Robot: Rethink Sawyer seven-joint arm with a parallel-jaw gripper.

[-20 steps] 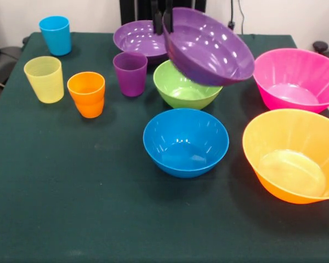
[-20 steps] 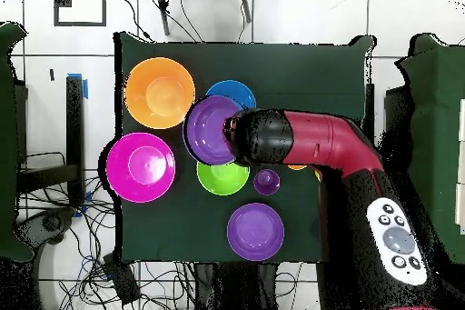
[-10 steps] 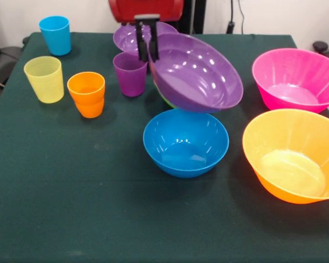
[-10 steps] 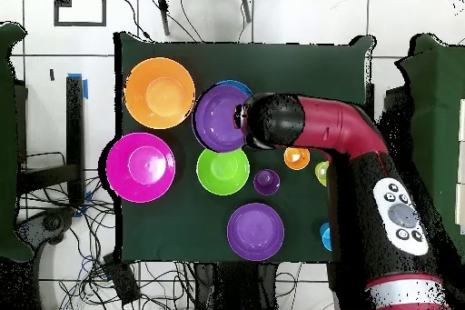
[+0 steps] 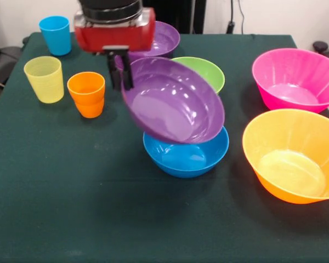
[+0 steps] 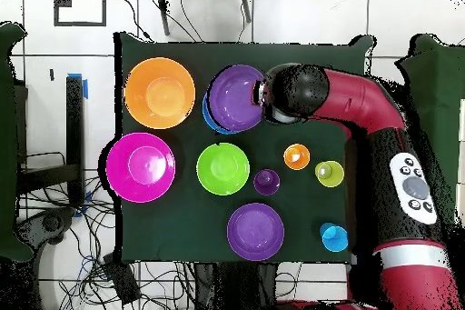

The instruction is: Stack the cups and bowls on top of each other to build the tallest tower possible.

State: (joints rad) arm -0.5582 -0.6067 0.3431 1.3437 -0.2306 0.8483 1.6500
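My gripper (image 5: 122,76) is shut on the left rim of a purple bowl (image 5: 172,104), which hangs steeply tilted just above the blue bowl (image 5: 189,159). From overhead the held purple bowl (image 6: 234,97) covers nearly all of the blue bowl (image 6: 208,119). A second purple bowl (image 5: 163,37) sits at the back with the green bowl (image 5: 202,70) in front of it. To the right stand the pink bowl (image 5: 296,79) and the orange bowl (image 5: 293,156). The blue cup (image 5: 56,34), yellow cup (image 5: 44,78) and orange cup (image 5: 86,94) stand at the left. The purple cup (image 6: 266,181) shows only from overhead.
The dark green table (image 5: 71,197) holds everything. My red arm (image 6: 363,111) reaches across the table's right side in the overhead view. Cables and floor tiles surround the table.
My gripper has carried the purple bowl forward and down, from above the green bowl to directly over the blue bowl. The green bowl now shows in part from the front.
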